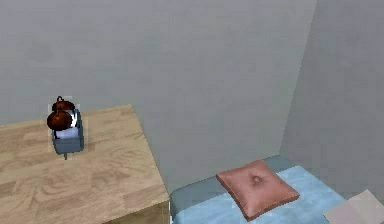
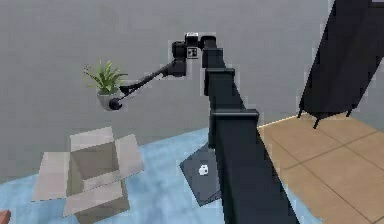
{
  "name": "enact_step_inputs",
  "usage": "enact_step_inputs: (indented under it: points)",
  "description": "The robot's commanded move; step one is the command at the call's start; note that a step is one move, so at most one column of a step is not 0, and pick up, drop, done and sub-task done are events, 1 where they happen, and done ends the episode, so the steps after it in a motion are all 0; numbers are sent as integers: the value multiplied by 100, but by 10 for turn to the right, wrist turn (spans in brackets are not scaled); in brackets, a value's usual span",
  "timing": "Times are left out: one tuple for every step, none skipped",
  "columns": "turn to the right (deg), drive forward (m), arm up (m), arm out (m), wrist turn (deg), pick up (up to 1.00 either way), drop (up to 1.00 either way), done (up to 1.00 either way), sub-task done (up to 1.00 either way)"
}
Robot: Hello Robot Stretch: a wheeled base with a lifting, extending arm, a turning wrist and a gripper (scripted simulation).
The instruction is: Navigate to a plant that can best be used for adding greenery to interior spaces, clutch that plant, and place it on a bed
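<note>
Pale grey wall (image 1: 190,70) across both views; blue-covered bed (image 2: 165,150) low in the arm side view, seen again at the forward view's lower right (image 1: 310,192); dark square arm (image 2: 235,130) rising from the bottom edge over the bed, ending in two small white squares; light wooden desk (image 1: 95,175) at the forward view's lower left, just beside the bed; tall dark frame (image 2: 350,60) standing on wooden floor (image 2: 335,145) at the arm side view's right; open cardboard box (image 2: 90,170) resting on the bed, flaps spread; pink cushion (image 1: 258,187) lying on the bed near the desk; dark flat slab (image 2: 200,175) on the bed, touching the arm's left edge in the picture; leafy green plant (image 2: 105,82) in a white pot, hanging in the air above the box, clear of every surface; pincer (image 2: 122,100) grasping the plant at its far end; small blue-grey object (image 1: 66,130) with two dark red knobs, upright on the desk.
</note>
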Motion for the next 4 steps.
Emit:
enact_step_inputs:
  points:
    - [0, 0, -46, 0, 0, 0, 0, 0, 0]
    - [0, 0, -32, 0, 0, 0, 0, 0, 0]
    - [0, 0, 0, 0, 0, 0, 100, 0, 0]
    - [0, 0, 10, 0, 0, 0, 0, 0, 0]
